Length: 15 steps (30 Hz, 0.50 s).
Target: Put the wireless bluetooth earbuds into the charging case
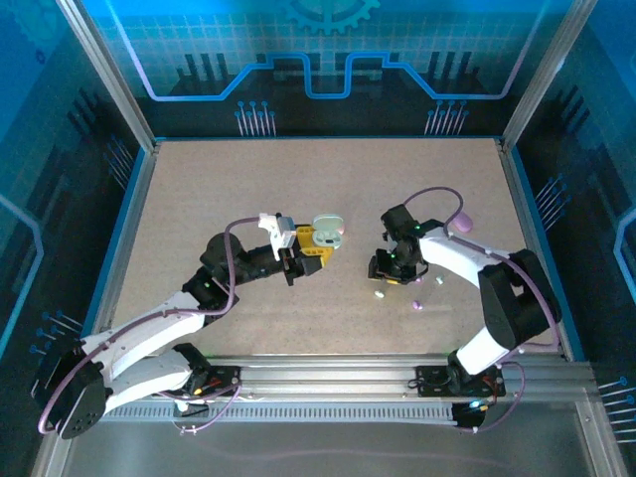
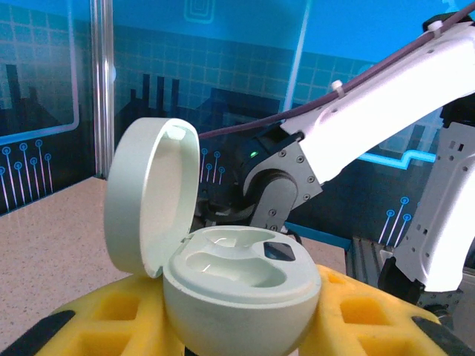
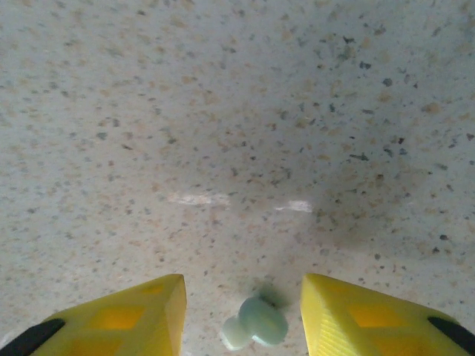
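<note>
Within left gripper [image 1: 319, 242], one open case [image 2: 237, 291]; by right gripper [image 3: 241, 295], one earbud [image 3: 257, 324].

Enclosure, one. Tabletop [image 1: 328, 199]: beige, speckled, matte; two pale glare patches [image 3: 197, 199] are recorded in the right wrist view. Blue edging strip [image 1: 328, 138] is fitted along the table's borders at 9, 12 and 3 o'clock. Aluminium frame posts [image 1: 104, 70] are raised at the 11 and 1 o'clock corners. Back panel [image 1: 328, 50] at 12 o'clock: blue, printed with grid, gear and circuit-trace motifs. Darker side panels [image 1: 40, 199] are set at 9 and 3 o'clock. Slotted aluminium rail [image 1: 328, 373] is laid across 6 o'clock.
</note>
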Motion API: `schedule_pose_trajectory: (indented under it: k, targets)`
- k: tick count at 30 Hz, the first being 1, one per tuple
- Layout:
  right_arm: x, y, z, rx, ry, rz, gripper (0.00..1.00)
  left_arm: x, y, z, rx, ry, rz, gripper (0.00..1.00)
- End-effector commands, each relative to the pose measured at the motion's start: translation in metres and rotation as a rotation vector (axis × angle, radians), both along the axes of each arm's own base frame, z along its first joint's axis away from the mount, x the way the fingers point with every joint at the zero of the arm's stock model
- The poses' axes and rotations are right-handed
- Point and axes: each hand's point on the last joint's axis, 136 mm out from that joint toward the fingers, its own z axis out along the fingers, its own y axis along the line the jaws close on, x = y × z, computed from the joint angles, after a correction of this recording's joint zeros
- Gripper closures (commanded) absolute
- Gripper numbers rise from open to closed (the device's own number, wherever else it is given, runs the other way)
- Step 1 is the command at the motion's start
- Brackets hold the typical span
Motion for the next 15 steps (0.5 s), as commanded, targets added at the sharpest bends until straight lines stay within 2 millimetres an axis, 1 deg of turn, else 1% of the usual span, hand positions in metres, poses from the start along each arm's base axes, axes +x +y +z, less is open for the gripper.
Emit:
schedule_pose_trajectory:
  k: [1, 6, 10, 12, 13, 15]
  targets:
    - [-0.005, 0.002, -0.006, -0.014, 0.038, 0.029, 0.54, -0.003, 0.002, 0.009, -0.022, -0.019, 0.006, 0.74]
    - [-0.012, 0.013, -0.009, -0.017, 0.063, 0.09, 0.59, -0.003, 0.002, 0.008, -0.018, -0.02, 0.008, 0.74]
    - [-0.018, 0.014, -0.006, -0.061, 0.059, 0.128, 0.59, -0.003, 0.002, 0.009, -0.019, -0.019, 0.01, 0.74]
    - [-0.02, 0.009, 0.001, -0.104, 0.041, 0.113, 0.58, -0.003, 0.002, 0.009, -0.02, -0.019, 0.009, 0.74]
    - [-0.021, 0.005, 0.005, -0.119, 0.029, 0.088, 0.55, -0.003, 0.002, 0.01, -0.021, -0.019, 0.009, 0.74]
    - [-0.023, -0.002, 0.012, -0.13, 0.012, 0.028, 0.53, -0.003, 0.003, 0.01, -0.02, -0.023, 0.013, 0.74]
